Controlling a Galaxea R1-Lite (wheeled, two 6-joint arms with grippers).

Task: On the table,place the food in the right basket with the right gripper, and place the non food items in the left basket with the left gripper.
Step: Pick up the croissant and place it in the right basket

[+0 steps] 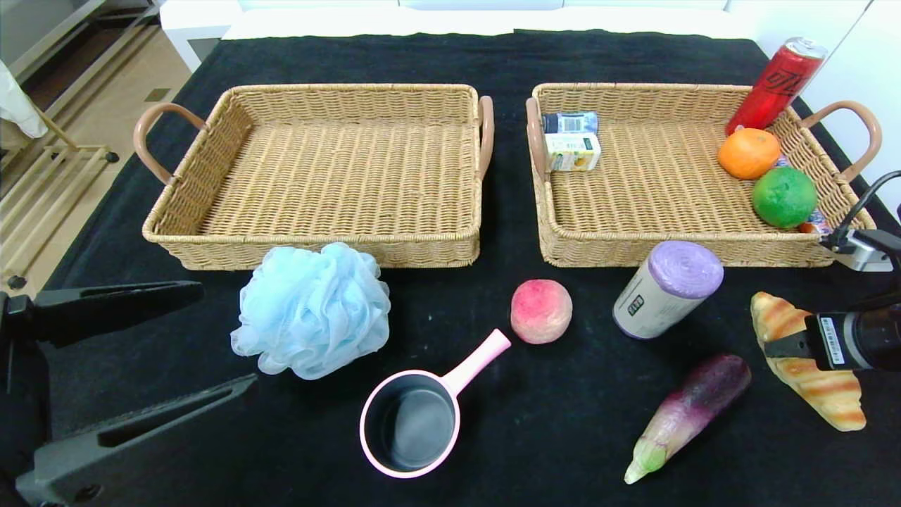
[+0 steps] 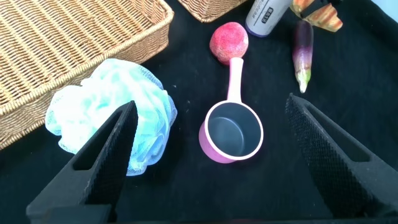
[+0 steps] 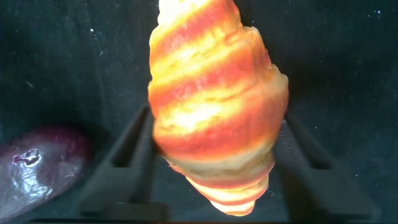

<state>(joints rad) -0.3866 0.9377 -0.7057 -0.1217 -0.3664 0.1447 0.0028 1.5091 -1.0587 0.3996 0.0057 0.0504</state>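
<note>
My right gripper [image 1: 788, 345] is low over the table [image 1: 549, 451] at the right, shut on the golden striped croissant [image 1: 823, 391], which fills the right wrist view between both fingers [image 3: 134, 146]. The eggplant [image 1: 686, 412] lies just left of it. The peach [image 1: 540, 310] and the purple-ended roll [image 1: 665, 289] sit in front of the right basket [image 1: 633, 255]. My left gripper [image 1: 227, 334] hovers open at the near left, with the blue bath puff [image 2: 112, 112] by one finger and the pink pan [image 2: 233, 130] below the gap. The left basket [image 1: 317, 248] holds nothing.
Inside the right basket are an orange [image 1: 748, 153], a green lime [image 1: 783, 196], a leaning red can [image 1: 778, 83], a small carton [image 1: 574, 152] and a small bottle [image 1: 570, 122]. A floor and shelving lie beyond the table's left edge.
</note>
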